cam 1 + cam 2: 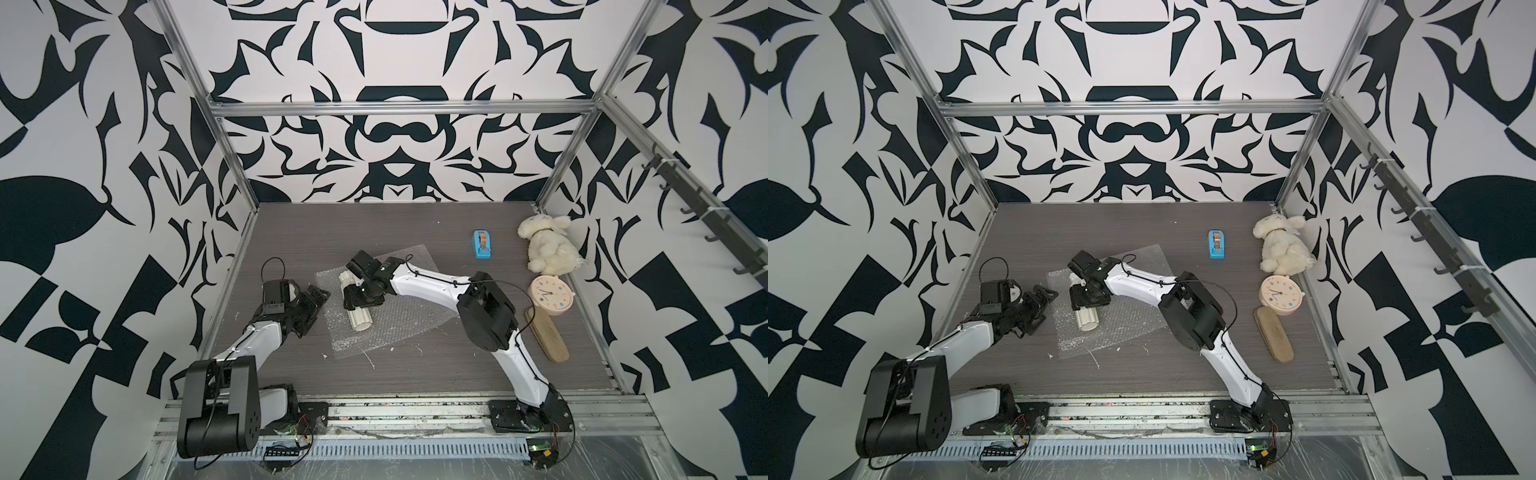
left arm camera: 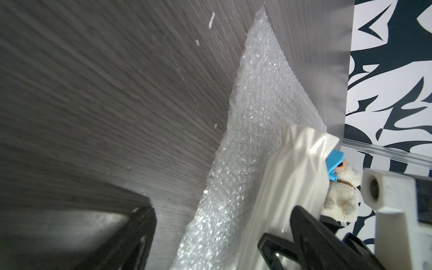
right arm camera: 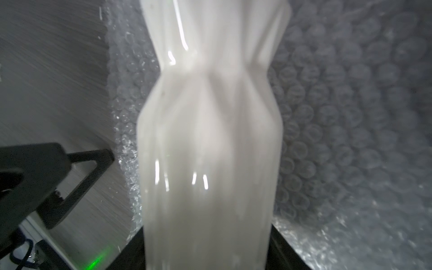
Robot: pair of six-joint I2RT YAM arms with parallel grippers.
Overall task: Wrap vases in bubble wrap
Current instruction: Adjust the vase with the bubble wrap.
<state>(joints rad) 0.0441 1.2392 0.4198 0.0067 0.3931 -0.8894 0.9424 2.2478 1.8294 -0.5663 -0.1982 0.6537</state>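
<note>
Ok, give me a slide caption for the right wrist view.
Close-up of the ribbed cream vase held in the right gripper, bubble wrap spread beneath it.

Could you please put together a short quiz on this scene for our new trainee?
1. True or false: the vase stands upright on the bubble wrap.
2. Which gripper has the vase between its jaws? A left; B right; C neither.
3. What round thing lies beside the plush bunny, on the side nearer the robot's base?

Key: 1 false, it lies on its side; 2 B, the right gripper; 3 the clock.
</note>
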